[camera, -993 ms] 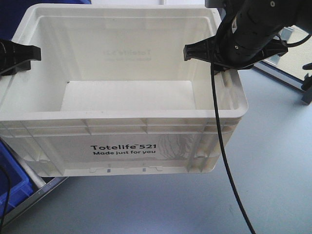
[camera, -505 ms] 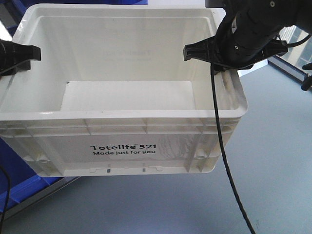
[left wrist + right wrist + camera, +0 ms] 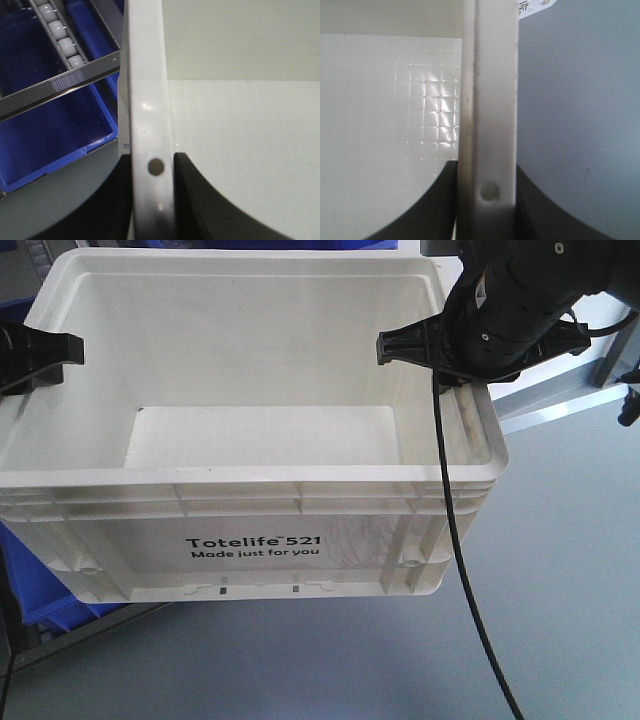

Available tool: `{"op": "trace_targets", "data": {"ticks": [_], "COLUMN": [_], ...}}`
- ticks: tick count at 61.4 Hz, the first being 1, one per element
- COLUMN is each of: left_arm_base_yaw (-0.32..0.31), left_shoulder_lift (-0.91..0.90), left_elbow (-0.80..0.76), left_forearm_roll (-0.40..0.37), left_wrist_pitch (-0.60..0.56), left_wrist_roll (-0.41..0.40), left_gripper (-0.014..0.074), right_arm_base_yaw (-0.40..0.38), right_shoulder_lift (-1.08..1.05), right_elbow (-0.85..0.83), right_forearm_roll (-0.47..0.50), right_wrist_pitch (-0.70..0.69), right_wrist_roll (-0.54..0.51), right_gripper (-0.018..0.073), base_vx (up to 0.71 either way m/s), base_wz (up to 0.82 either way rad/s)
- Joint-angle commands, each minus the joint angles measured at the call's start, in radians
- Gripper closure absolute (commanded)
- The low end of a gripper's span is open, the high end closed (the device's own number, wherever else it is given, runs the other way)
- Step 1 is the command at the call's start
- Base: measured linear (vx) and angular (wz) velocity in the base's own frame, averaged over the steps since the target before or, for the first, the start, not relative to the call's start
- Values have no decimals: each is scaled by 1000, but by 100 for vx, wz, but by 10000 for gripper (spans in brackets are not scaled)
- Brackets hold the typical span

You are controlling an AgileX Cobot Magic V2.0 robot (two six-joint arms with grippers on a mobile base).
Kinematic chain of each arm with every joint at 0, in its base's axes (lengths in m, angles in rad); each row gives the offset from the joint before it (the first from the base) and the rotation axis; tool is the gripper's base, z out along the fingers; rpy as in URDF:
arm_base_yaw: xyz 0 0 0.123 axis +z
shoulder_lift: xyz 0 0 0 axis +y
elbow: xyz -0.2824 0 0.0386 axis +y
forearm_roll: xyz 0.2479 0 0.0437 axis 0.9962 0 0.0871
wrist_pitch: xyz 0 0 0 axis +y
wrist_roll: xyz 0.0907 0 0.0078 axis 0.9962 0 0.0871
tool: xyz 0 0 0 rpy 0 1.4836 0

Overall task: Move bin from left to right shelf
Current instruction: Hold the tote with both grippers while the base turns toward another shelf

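Note:
The bin (image 3: pixel 250 540), a large white tote printed "Totelife 521", hangs off the ground between my two arms and fills the front view, empty inside. My left gripper (image 3: pixel 45 350) is shut on its left rim. In the left wrist view the rim (image 3: pixel 145 100) runs between the two black fingers of the left gripper (image 3: pixel 152 162). My right gripper (image 3: pixel 430 348) is shut on the right rim. The right wrist view shows that rim (image 3: pixel 490 75) clamped by the right gripper (image 3: pixel 486 172).
Blue plastic bins (image 3: pixel 40 590) sit below and left of the tote, one (image 3: pixel 45 130) under a metal shelf rail (image 3: pixel 60 85) with white rollers (image 3: pixel 57 35). A grey frame bar (image 3: pixel 560 400) crosses at the right. A black cable (image 3: pixel 460 570) hangs over grey floor (image 3: pixel 560 590).
The tote stays held the same way, but the background has slid past: blue bins now show below left and behind the far rim, and the frame bar at the right has changed angle.

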Motion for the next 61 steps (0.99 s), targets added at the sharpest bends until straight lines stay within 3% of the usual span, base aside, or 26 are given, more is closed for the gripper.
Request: {"op": "trace_targets", "data": {"ticks": [1, 61], "left_arm_base_yaw": [-7, -7], "left_shoulder_lift": [-45, -45], "left_elbow": [-45, -45], "left_forearm_roll": [6, 6], "left_wrist_pitch": [-119, -119], "left_wrist_roll": [16, 16], "left_gripper": [505, 505], "right_arm_base_yaw": [-9, -9], "right_shoulder_lift": [-51, -51], "right_elbow": [-37, -37], "right_forearm_roll": [-118, -117], "right_wrist_pitch": [-49, -49], "right_wrist_roll": [-7, -7], "right_gripper": [549, 549], "base_vx": [-2, 2], "base_wz": [30, 33]}}
